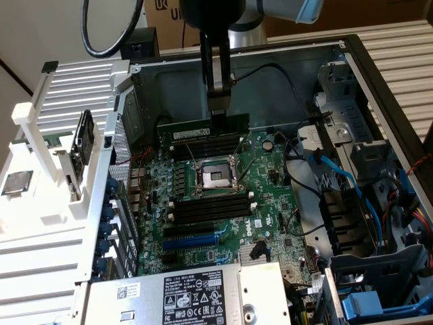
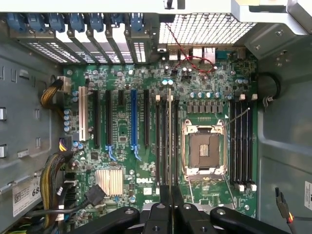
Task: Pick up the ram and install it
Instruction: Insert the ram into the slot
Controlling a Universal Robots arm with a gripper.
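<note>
Ram [image 1: 189,130] hangs clamped on edge in the jaws of the gripper [image 1: 218,118], above the black slots [image 1: 203,147] beside the CPU socket [image 1: 215,177], lifted but apparently not yet seated.

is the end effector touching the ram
Touching. The exterior view shows the end effector clamped on the top edge of the ram; the wrist view shows it running out between the fingers.

The arm [image 1: 267,10] is cut off by the exterior view's top edge, and the gripper [image 1: 220,116] covers the middle of the ram [image 1: 191,128]. In the wrist view the ram stands edge-on, its chips and sticker hidden, and the gripper's body runs off the picture's edge.
</note>
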